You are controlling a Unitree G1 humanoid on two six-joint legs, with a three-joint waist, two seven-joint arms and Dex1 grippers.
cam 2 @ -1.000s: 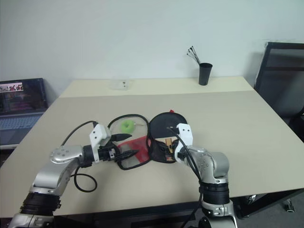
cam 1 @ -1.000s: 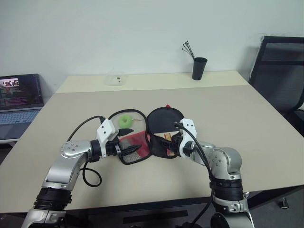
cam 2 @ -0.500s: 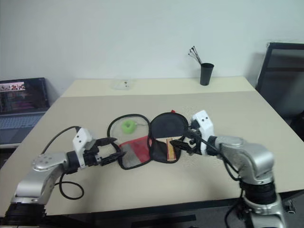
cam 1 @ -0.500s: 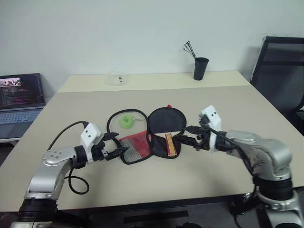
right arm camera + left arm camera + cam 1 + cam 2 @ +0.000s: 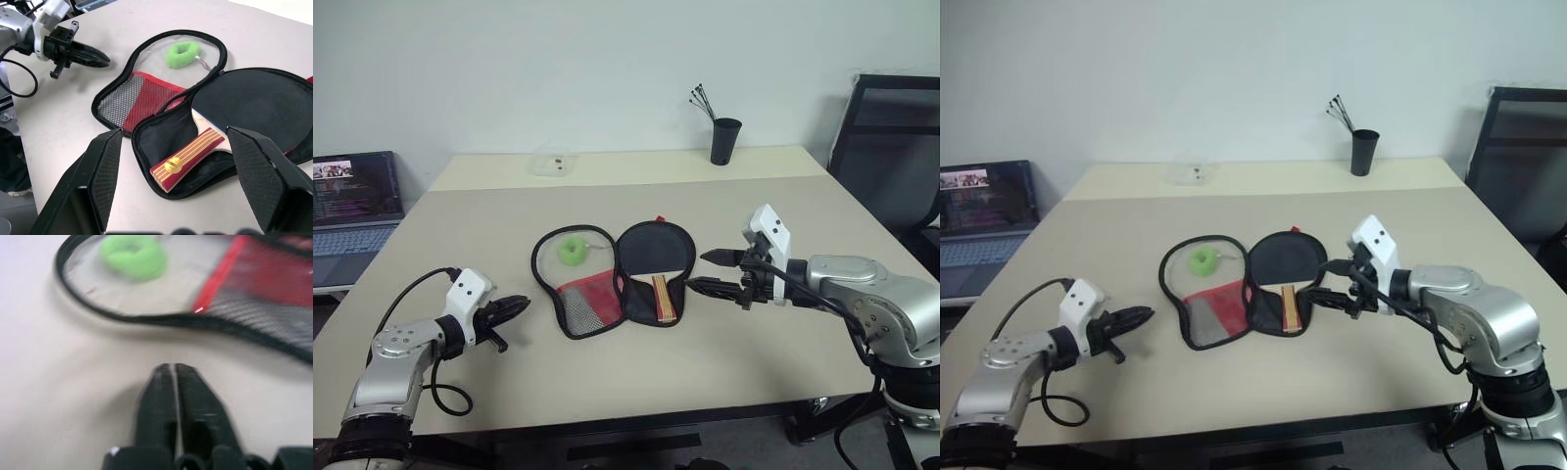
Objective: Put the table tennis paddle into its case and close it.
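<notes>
The case point(image 5: 585, 299) lies unzipped and spread flat in the middle of the table, its mesh-and-red half on the left. The table tennis paddle point(image 5: 652, 254) rests in the right half, black face up, striped wooden handle point(image 5: 188, 159) pointing toward me. My left gripper point(image 5: 517, 307) is shut and empty, low over the table a hand's width left of the case; its closed fingertips point(image 5: 171, 368) point at the case rim. My right gripper point(image 5: 696, 270) hovers open just right of the case, aimed at the handle end and touching nothing.
A small green ring point(image 5: 573, 248) sits in the case's left half. A laptop point(image 5: 352, 201) stands at the far left, a clear little box point(image 5: 551, 164) and a black cup of pens point(image 5: 724, 140) along the back, and a black chair point(image 5: 891, 147) at the right.
My left gripper has pulled back leftward from the case's mesh half and shut. My right gripper lifted off the case's right half and swung out to the right, staying open.
</notes>
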